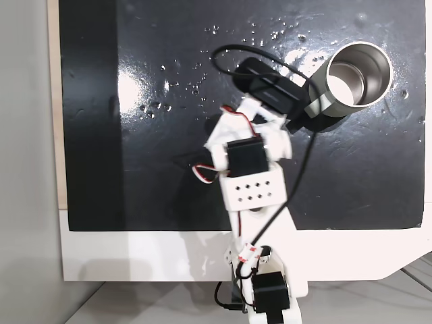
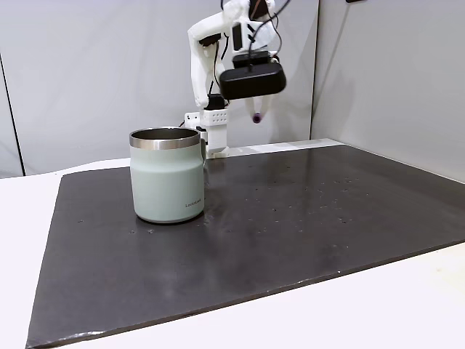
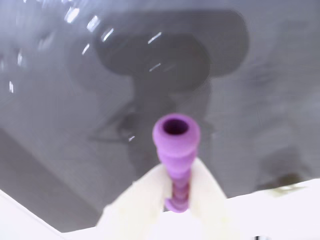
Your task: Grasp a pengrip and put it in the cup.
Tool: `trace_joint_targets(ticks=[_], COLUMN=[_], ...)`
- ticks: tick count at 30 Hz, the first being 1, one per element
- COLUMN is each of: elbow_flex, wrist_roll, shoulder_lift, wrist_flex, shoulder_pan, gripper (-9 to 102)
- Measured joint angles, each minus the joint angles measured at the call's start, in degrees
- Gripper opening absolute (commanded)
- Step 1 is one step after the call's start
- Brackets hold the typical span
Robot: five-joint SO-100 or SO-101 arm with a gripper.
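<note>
The grasp looks done and the carry is under way, while the drop into the cup is still ahead. In the wrist view the gripper [image 3: 176,192] has its two pale fingers [image 3: 131,202] closed snugly on the lower part of the pengrip [image 3: 176,145], whose lilac ribbed body sticks out past the fingertips with its open round end facing the wrist camera. From the side fixed view the arm [image 2: 218,51] is raised well above the mat [image 2: 327,211], and a small purple tip of the pengrip [image 2: 256,117] hangs under the black camera housing, clear of every surface. The cup [image 2: 167,174] stands upright on the mat, nearer that camera than the arm and to the left in that view, and nothing can be seen sticking out of it. In the fixed view from above the cup [image 1: 354,74] sits near the upper right of the mat, its shiny inside appears empty, and the arm's black camera housing lies just beside its lower left wall. What remains, by the look of it, is to bring the pengrip over the rim and let go. As for writing, a small dark mark sits low on the cup's pale wall in the side view, too small to read; no other label shows.
</note>
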Motion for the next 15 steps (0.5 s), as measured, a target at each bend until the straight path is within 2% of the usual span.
trace_joint_targets(ticks=[9, 15], elbow_flex=[-7.0, -7.1], wrist_roll=[-12.6, -13.9], shoulder_lift=[1.5, 0.7], wrist_flex=[1.1, -9.1], shoulder_pan=[26.6, 32.3], gripper=[0, 0])
